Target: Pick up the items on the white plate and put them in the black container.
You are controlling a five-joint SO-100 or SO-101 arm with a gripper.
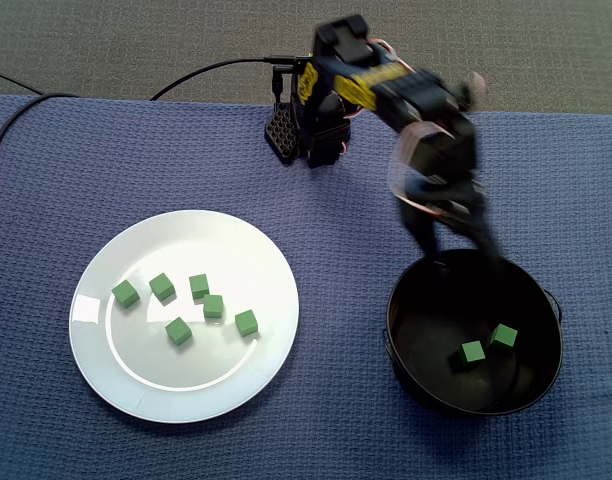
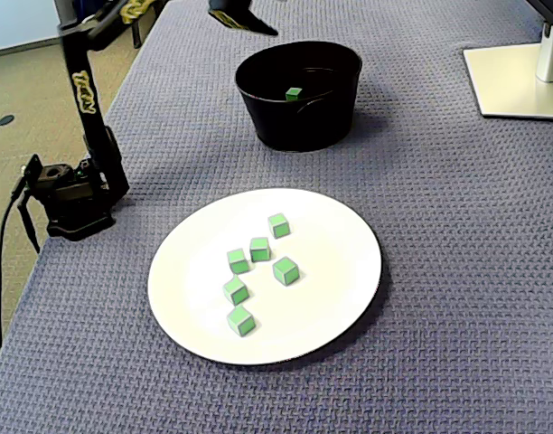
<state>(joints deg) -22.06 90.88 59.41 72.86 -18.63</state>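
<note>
Several green cubes [image 1: 214, 306] lie loose on the white plate [image 1: 116, 370] at the left of a fixed view; the other fixed view shows the cubes [image 2: 259, 249] near the middle of the plate [image 2: 340, 298]. Two green cubes [image 1: 503, 335] rest inside the black container [image 1: 406, 350]; from the side, only one cube [image 2: 294, 93] shows over the container's wall [image 2: 295, 122]. My gripper [image 1: 454, 243], blurred by motion, hangs over the container's far rim. It is open, with nothing between its fingers. One dark fingertip [image 2: 245, 20] shows at the top edge.
The arm's base [image 1: 306, 135] stands at the back of the blue woven cloth [image 1: 336, 420], with a black cable [image 1: 206, 70] running left. From the side, my own arm and its base occupy the cloth's left edge. A white monitor foot [image 2: 520, 81] sits at the top right.
</note>
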